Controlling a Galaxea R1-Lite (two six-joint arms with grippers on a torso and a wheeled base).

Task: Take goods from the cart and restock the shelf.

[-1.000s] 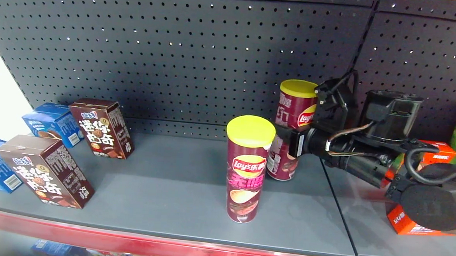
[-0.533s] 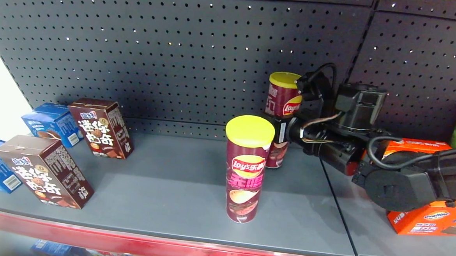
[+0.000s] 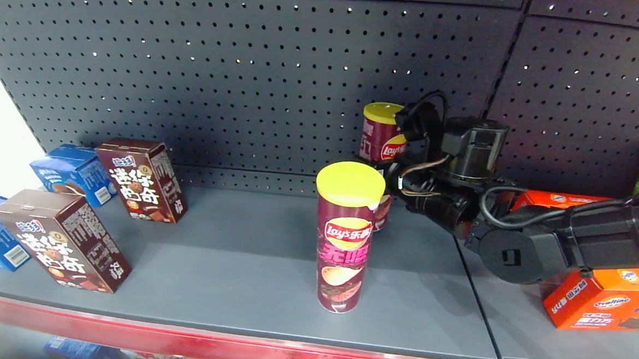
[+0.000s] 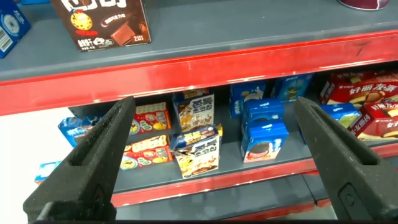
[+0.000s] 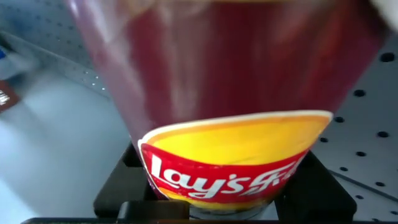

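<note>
While clamping its fingers around the middle of a maroon cylindrical chip can with a yellow lid, the right gripper is holding it upright at the back of the grey metal shelf, close to the black pegboard wall. A second matching can is standing just in front, nearer the shelf's red edge. The left gripper is hanging with its fingers spread apart, facing colourful snack boxes.
</note>
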